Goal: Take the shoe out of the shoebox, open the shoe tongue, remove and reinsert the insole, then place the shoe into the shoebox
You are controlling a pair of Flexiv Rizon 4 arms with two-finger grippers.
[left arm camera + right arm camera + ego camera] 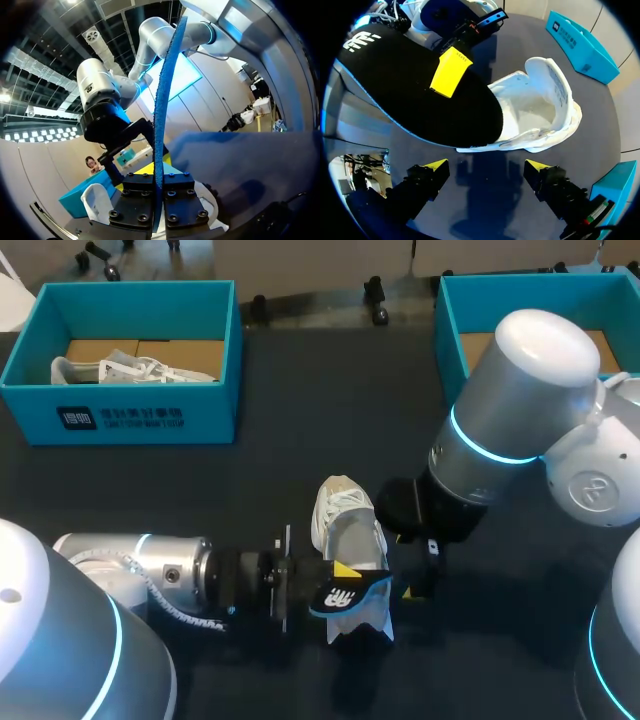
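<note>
Left wrist view: left pincer [158, 186] clamps insole [165, 100] edge-on; right wrist: right pincer [486, 167] wide, shoe [546, 106] ahead.

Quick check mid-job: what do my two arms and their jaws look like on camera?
Both arms are silver-grey rounded links with a glowing cyan ring: left arm, right arm. Wrist sections are black. A ribbed grey cable runs along the left one. The right arm's jaws are black with yellow tips; the left's show bolted black blocks.
</note>
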